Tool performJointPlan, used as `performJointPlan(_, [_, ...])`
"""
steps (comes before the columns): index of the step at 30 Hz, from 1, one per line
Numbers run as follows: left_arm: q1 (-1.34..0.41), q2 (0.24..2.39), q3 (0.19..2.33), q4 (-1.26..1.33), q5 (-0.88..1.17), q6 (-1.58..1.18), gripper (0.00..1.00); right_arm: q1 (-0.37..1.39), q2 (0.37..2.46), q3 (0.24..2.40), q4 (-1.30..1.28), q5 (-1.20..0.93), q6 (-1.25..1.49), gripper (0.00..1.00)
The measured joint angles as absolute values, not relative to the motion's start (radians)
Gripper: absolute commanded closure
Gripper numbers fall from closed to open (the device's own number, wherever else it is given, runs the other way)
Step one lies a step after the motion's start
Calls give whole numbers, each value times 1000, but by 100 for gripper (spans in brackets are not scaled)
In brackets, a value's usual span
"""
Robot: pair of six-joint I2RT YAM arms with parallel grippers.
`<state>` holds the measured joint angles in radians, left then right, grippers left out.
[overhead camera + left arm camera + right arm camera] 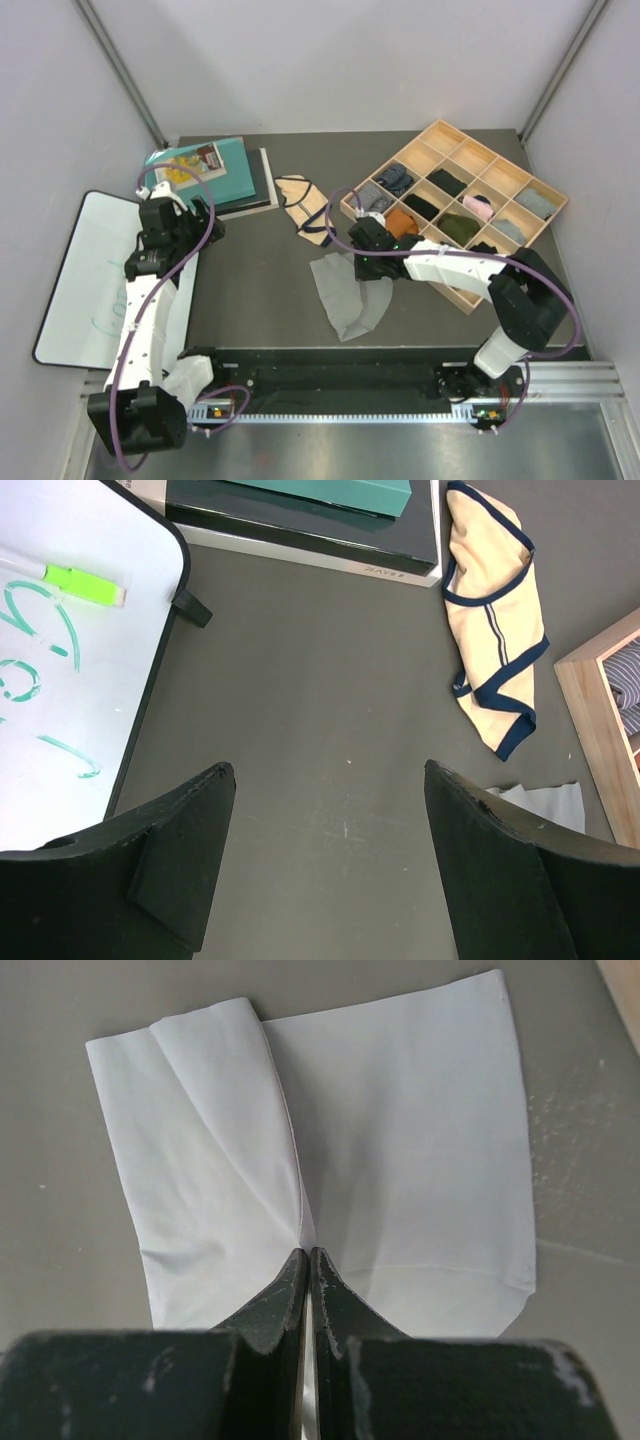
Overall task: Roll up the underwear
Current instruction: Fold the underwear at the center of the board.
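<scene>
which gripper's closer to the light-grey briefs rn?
Right. The right gripper is shut on a pinch of the light-grey briefs. The left gripper hangs open beside the whiteboard, well apart from them.

Grey underwear (pixel 400 1140): smooth matt cloth. Tray (pixel 585 730): pale bare wood. Whiteboard (pixel 60 740): glossy. Table (pixel 320 710): matt, scuffed.

Bright, soft, even light from overhead. The glossy white rectangular dry-erase board (pixel 85 270) looks slightly washed out. Right of it, the matte dark-grey tabletop (pixel 250 270) carries only faint, soft-edged shadows. All three views are sharp.
</scene>
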<state>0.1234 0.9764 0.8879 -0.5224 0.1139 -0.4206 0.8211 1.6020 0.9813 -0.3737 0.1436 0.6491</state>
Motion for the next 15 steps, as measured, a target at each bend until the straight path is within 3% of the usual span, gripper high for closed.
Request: performJointPlan(15, [123,980,888,-522,117,-421,20,770,1575,934,-366,165,620,100])
